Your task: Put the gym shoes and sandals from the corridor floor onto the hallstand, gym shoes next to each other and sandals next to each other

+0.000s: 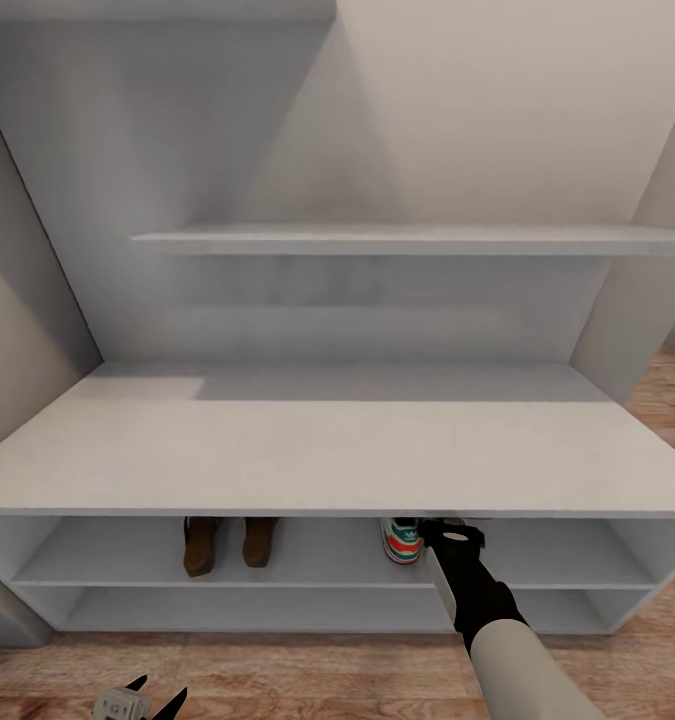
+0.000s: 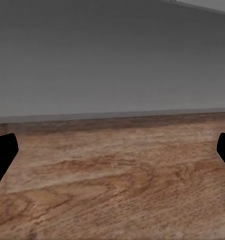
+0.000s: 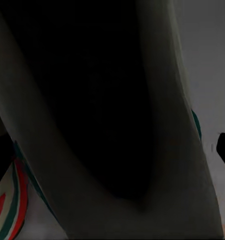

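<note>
Spanning the head view, the hallstand point(image 1: 307, 460) is seen with both sandals point(image 1: 231, 543) side by side on its upper open shelf. One gym shoe point(image 1: 401, 540) sits there too; another point(image 3: 92, 125) is pressed against the right wrist camera. The right gripper point(image 1: 447, 532) is tucked under the top, its grip hidden; a snag there could drag the shoe out. The left gripper point(image 1: 142, 695) hangs spread above the corridor floor point(image 2: 112, 185).

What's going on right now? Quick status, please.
Right gripper reaching into hallstand shelf beside a gym shoe. Sandals shelved. Left gripper open, low over floor.
</note>
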Controlling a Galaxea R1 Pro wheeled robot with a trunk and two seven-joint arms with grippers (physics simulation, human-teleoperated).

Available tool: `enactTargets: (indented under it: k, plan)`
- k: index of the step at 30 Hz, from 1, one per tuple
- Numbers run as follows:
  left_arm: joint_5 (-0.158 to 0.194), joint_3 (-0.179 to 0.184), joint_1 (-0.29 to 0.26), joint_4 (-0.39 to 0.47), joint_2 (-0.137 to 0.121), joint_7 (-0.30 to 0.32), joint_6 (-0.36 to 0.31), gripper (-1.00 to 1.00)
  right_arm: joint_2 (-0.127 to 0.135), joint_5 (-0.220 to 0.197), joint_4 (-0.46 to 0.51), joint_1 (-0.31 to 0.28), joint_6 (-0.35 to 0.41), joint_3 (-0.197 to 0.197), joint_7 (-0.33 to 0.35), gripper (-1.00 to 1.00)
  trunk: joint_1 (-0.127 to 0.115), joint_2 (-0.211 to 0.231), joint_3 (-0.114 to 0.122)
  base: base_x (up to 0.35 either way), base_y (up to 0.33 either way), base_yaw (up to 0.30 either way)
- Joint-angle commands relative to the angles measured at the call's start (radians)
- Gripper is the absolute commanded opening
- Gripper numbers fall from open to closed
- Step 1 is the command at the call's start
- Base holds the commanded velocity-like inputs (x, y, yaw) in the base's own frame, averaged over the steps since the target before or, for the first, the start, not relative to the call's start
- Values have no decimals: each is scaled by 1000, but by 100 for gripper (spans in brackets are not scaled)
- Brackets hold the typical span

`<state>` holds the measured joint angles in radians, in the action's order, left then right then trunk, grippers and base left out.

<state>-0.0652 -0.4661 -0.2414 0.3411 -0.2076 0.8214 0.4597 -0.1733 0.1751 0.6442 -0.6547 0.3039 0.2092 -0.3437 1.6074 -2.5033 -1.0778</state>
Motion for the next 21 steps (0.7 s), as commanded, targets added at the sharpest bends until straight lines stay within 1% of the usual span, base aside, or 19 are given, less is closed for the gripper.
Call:
enactTargets:
  k: [1,8,12,21]
  plan:
    - [-7,-8,-1,-1,0,5,4,100,-1,10,2,0,8,4,2,100,0,0,-1,0,0,0]
    - [-7,-8,-1,-1,1,5,4,100,-1,10,2,-1,8,4,2,100,0,0,-1,-14,0,0]
    - [-7,-8,-1,-1,1,6,4,100,-1,10,2,0,9,3,2,100,0,0,-1,-275,0,0]
    - [-7,-8,-1,-1,1,5,4,100,-1,10,0,-1,9,2,2,100,0,0,-1,-330,0,0]
